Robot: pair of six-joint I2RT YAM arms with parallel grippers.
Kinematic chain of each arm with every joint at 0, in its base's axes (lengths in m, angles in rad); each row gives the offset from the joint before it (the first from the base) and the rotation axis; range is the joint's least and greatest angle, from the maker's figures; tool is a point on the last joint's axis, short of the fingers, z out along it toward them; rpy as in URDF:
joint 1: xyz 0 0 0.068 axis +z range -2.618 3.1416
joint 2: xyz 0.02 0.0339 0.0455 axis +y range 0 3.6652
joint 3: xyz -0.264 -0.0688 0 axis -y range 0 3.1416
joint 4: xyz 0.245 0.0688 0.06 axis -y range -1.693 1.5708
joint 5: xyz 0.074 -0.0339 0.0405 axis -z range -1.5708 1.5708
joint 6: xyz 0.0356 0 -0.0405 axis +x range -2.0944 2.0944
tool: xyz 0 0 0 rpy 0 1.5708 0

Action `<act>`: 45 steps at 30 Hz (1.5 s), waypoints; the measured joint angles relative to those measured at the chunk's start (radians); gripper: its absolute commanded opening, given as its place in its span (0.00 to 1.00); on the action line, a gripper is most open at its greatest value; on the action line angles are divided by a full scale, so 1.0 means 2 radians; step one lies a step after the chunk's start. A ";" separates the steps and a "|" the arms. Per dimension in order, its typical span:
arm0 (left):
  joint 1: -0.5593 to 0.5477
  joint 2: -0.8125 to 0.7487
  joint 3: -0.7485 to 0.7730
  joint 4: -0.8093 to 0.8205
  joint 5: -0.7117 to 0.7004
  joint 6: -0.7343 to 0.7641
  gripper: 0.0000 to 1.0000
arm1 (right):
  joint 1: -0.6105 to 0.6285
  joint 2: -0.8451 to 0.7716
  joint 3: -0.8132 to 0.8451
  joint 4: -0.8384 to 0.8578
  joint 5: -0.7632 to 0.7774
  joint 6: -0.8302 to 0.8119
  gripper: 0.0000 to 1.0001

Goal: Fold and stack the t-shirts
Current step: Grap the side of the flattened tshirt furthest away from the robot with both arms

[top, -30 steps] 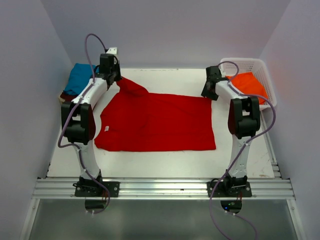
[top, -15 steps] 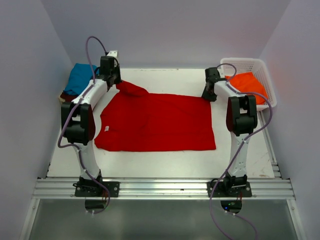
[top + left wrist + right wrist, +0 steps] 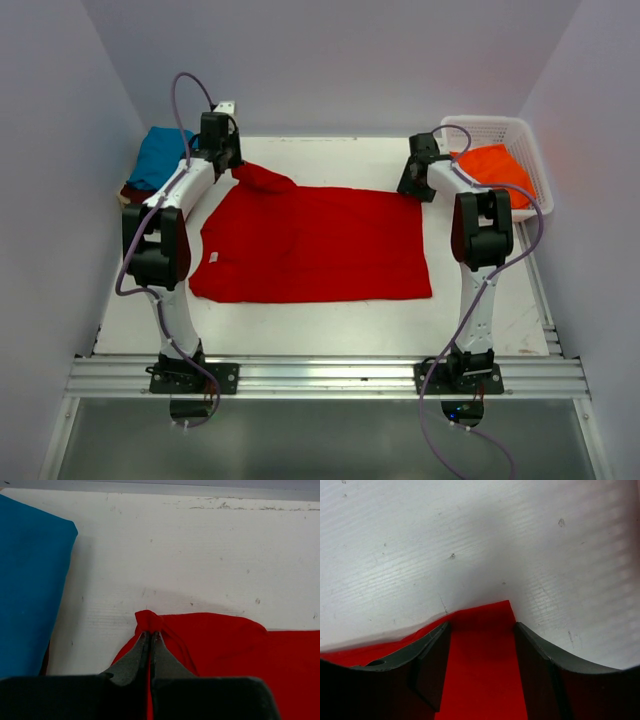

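On scuffed white table (image 3: 330, 155), left gripper (image 3: 151, 636) pinches red t-shirt (image 3: 320, 245); right gripper (image 3: 481, 626) gapes.

Four soft cloth shirts counted: bright red t-shirt (image 3: 310, 245), teal blue t-shirt (image 3: 160, 155), dark maroon t-shirt (image 3: 129, 193), orange t-shirt (image 3: 497, 166); one white plastic lattice basket (image 3: 500, 125); two black two-finger hands, left hand (image 3: 150, 636), right hand (image 3: 481, 630); one white worktop (image 3: 330, 165).

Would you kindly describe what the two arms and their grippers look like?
Both the left arm and right arm have white links joined by bulky black joint housings, on black base plates bolted to an aluminium rail. A purple-grey cable loops along each. The left gripper and right gripper have dark grey, tapering fingers on black bodies.
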 measured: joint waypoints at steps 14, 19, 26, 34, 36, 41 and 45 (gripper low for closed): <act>0.000 0.000 0.000 -0.006 0.000 0.000 0.00 | 0.000 0.002 0.035 -0.008 0.030 -0.001 0.55; 0.000 0.000 0.000 -0.007 0.000 0.000 0.00 | 0.000 0.010 0.039 -0.009 0.035 -0.001 0.54; 0.000 0.000 0.000 -0.007 0.000 0.000 0.00 | 0.000 0.015 0.024 -0.010 0.039 0.002 0.48; 0.000 0.000 -0.001 -0.007 0.000 0.000 0.00 | 0.000 0.017 0.020 -0.002 0.038 0.011 0.05; 0.000 0.000 -0.001 -0.007 0.000 0.000 0.00 | 0.000 0.017 0.019 0.000 0.038 0.013 0.00; 0.000 -0.004 -0.001 -0.011 0.000 0.000 0.00 | 0.000 0.008 0.003 0.014 0.036 0.015 0.00; 0.000 -0.033 -0.016 -0.016 0.000 0.000 0.00 | -0.001 -0.012 -0.026 0.018 0.029 0.014 0.00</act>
